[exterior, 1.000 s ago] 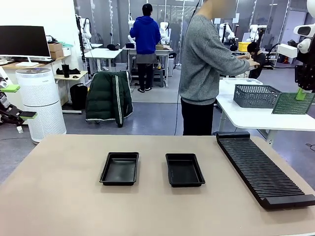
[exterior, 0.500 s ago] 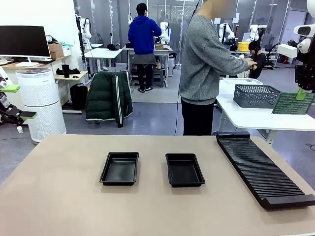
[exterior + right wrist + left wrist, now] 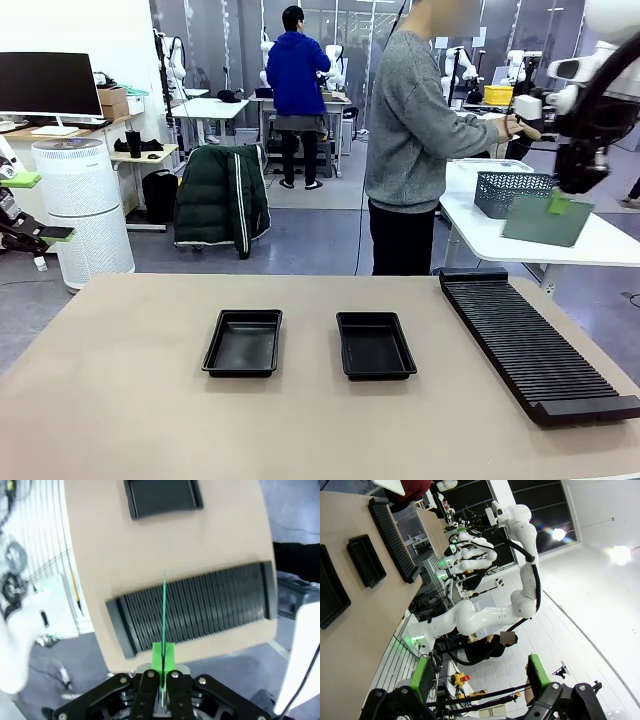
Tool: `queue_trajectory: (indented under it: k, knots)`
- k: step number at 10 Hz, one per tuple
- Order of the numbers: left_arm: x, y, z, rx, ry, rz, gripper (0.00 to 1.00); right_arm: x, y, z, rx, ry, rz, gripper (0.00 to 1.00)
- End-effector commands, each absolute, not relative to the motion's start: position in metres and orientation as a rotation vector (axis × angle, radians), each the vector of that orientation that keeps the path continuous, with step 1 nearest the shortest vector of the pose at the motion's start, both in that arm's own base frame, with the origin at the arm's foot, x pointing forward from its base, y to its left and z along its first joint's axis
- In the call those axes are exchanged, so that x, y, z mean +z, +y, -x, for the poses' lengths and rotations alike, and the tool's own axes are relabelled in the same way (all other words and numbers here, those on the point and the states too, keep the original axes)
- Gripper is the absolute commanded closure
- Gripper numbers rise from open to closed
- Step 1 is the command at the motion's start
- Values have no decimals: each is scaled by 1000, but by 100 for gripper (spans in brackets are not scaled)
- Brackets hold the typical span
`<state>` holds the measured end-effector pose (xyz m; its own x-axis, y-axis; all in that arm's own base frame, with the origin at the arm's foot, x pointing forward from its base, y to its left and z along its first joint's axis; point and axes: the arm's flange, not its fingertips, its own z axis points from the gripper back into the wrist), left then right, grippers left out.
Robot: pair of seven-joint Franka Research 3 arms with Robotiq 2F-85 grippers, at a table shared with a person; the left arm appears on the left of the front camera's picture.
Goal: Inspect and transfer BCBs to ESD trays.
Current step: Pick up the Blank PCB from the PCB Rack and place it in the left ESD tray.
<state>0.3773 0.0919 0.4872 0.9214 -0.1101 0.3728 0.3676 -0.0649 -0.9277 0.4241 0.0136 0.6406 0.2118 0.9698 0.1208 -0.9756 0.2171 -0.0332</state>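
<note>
"Well, what has the right gripper [image 3: 162, 674] got?"

"One board [image 3: 164, 625], clamped by one edge between the green pads [image 3: 169, 656]. In the wrist view it stands edge-on, a thin green line running straight out from the fingers."

"How would it handle?"

"I'd judge it light, stiff and thin, and easily marked on its faces. An edge hold like this one looks right. Pinched at one edge it could swing or slip, so slow moves seem wise."

"What lies past it?"

"The ribbed rack [image 3: 195, 611] runs crosswise under the board, well apart from it. Beyond that the right tray [image 3: 162, 495] sits on the table [image 3: 100, 545]."

"And from the front?"

"The left tray [image 3: 243, 343] lies beside the right one, mid-table, and nothing is in either. The board hangs below the right gripper, high at the right, clear of the table."

"The left gripper [image 3: 480, 677]?"

"It's off at the table's left side, with its fingers wide apart and nothing between them."

"And the person [image 3: 420, 120]?"

"At the far side, turned towards a white side table [image 3: 500, 238] with a grey basket [image 3: 500, 195] on it."
</note>
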Motion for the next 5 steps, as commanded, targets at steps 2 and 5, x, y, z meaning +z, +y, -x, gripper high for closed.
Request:
queue_trajectory:
  k: [2, 5]
  knots:
    - [489, 93, -377, -396, -208, 1590, 0, 632, 82, -409, 1106, -171, -160, 98]
    - [489, 93, -377, -396, -208, 1590, 0, 610, 157, -405, 913, -200, -295, 98]
